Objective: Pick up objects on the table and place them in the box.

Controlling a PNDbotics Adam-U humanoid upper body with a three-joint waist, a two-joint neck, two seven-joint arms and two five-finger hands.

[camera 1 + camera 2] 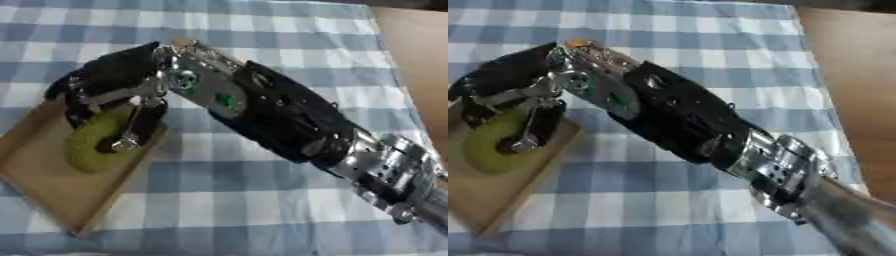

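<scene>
Your right arm (297, 125) reaches to the left over the checked cloth (262, 210); the right hand (109, 85) grasps a green fruit (92, 142) over the wooden box (44, 185). You seem to be at the placing step, so next release the fingers and lift away.

A blue and white checked cloth (262, 210) covers nearly the whole tabletop, its squares running in pale and deeper blue bands. The cloth lies flat, with a faint crease or two near the middle. Along the right side its edge stops short, and a strip of bare brown wooden tabletop (855, 75) shows beyond it, wider toward the far corner. At the very top edge there is a dark band, too dim to make out.
</scene>
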